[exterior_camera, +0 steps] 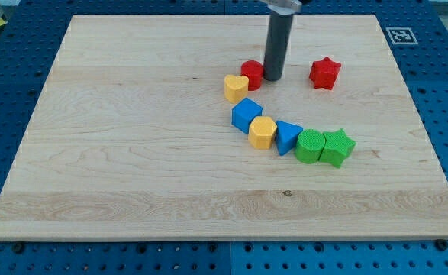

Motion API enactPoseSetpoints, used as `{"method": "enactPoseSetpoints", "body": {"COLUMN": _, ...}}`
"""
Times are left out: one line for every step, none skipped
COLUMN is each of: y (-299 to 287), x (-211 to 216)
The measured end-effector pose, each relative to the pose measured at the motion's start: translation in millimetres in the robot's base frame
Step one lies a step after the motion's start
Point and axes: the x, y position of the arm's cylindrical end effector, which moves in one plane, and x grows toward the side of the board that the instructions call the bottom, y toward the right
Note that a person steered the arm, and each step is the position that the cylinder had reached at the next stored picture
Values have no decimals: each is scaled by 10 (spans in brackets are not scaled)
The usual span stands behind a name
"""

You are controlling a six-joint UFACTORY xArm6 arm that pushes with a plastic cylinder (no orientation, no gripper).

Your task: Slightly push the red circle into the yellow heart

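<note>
The red circle (252, 73) sits near the view's top centre, partly hidden by my rod. The yellow heart (236, 88) lies just below and left of it, touching or nearly touching it. My tip (274, 79) rests on the board against the red circle's right side.
A red star (324, 72) lies to the right of my tip. Below the heart runs a curved row: blue cube (246, 114), yellow hexagon (262, 132), blue triangle (287, 137), green circle (310, 146), green star (336, 147). The wooden board (132, 153) ends on blue pegboard.
</note>
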Motion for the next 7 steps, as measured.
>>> {"method": "enactPoseSetpoints", "body": {"y": -145, "x": -2}}
{"method": "enactPoseSetpoints", "body": {"y": -162, "x": -42}}
{"method": "enactPoseSetpoints", "body": {"y": -156, "x": -288}}
{"method": "enactPoseSetpoints", "body": {"y": -158, "x": -279}}
{"method": "enactPoseSetpoints", "body": {"y": -185, "x": -257}}
{"method": "enactPoseSetpoints", "body": {"y": -286, "x": -251}}
{"method": "enactPoseSetpoints", "body": {"y": -669, "x": -326}}
